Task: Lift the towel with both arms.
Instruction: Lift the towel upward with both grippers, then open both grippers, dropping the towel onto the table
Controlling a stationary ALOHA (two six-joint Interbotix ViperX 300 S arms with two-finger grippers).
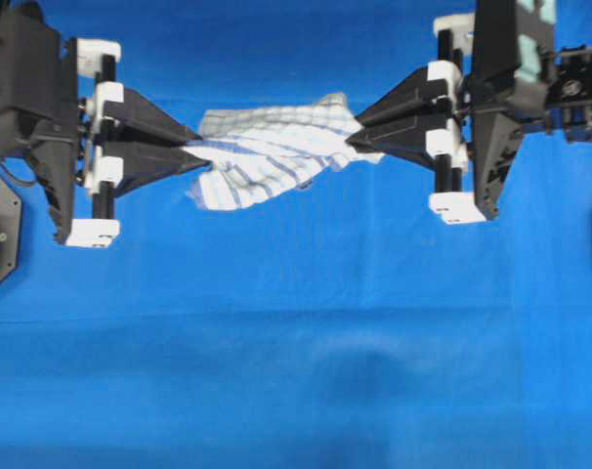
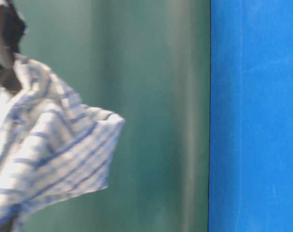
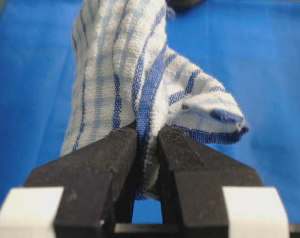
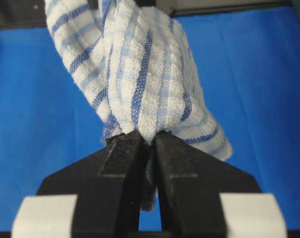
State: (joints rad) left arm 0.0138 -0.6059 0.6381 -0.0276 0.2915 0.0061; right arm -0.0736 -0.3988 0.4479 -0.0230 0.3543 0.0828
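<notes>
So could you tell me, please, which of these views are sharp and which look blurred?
Both wrist views are crisp on the towel weave and the end effector fingers; the table-level view shows the cloth soft and out of focus; the overhead view is slightly soft, with a faint shadow on the blue covering.

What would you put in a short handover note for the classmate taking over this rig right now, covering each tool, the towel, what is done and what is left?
Left tool: shut on one end of the towel.
Right tool: shut on the other end.
Towel: stretched and twisted between the two tools, hanging clear above the blue table covering in the table-level view.
Done: both ends gripped, towel lifted.
Left: probably just hold it steady; keep both grips closed.
</notes>
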